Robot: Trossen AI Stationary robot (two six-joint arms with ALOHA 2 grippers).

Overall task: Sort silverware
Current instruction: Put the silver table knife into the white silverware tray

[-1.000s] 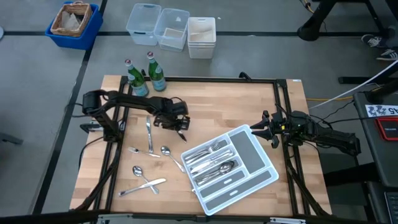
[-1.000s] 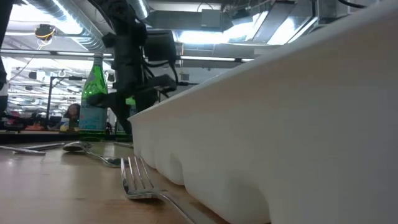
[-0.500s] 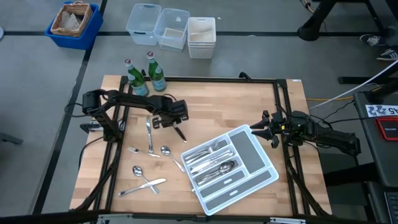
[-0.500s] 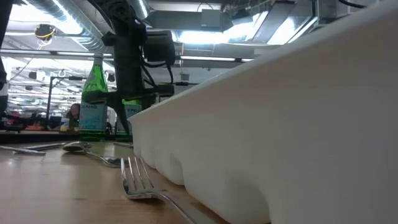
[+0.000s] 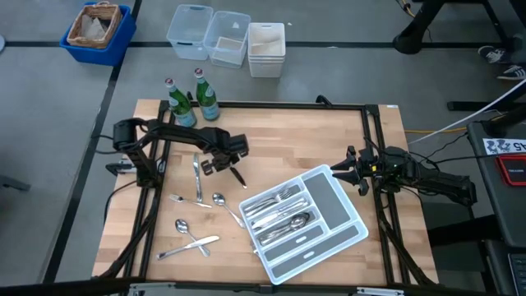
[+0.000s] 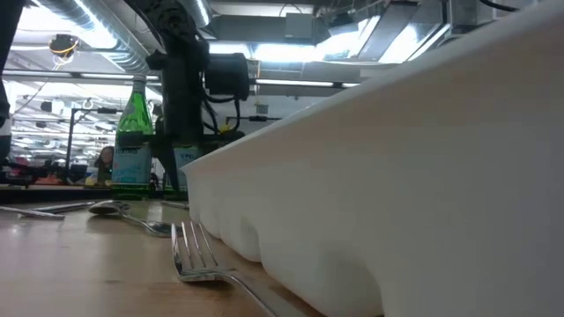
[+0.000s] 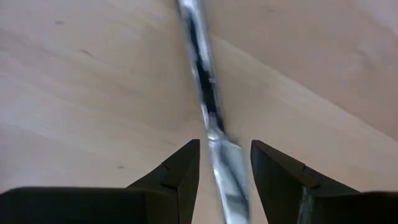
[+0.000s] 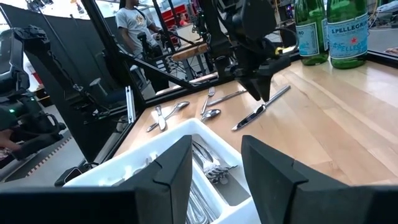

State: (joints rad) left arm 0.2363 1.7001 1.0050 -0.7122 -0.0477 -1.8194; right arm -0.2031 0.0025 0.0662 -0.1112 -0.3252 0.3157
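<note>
Lying loose on the near left of the table (image 5: 329, 131), and so not yet sorted: a spoon (image 5: 182, 225) and a table knife (image 5: 205, 242). Sitting to their right at an angle, the white divided tray (image 5: 333, 201), already holding part of the silverware (image 5: 279, 210) in its left compartments, with a fork (image 6: 198, 255) resting on the wood just beside its wall. Farther back, hovering low over a lone knife (image 7: 211, 124) left of centre, the left gripper (image 5: 223, 164), standing open with one finger on each side of the blade, apparently lining up to pinch across the narrow width. Waiting at the tray's far right corner, the right gripper (image 5: 352, 168), also open and holding nothing, likely parked clear of the working arm. Standing at the far left edge, out of the way, two green bottles (image 5: 193, 99).
</note>
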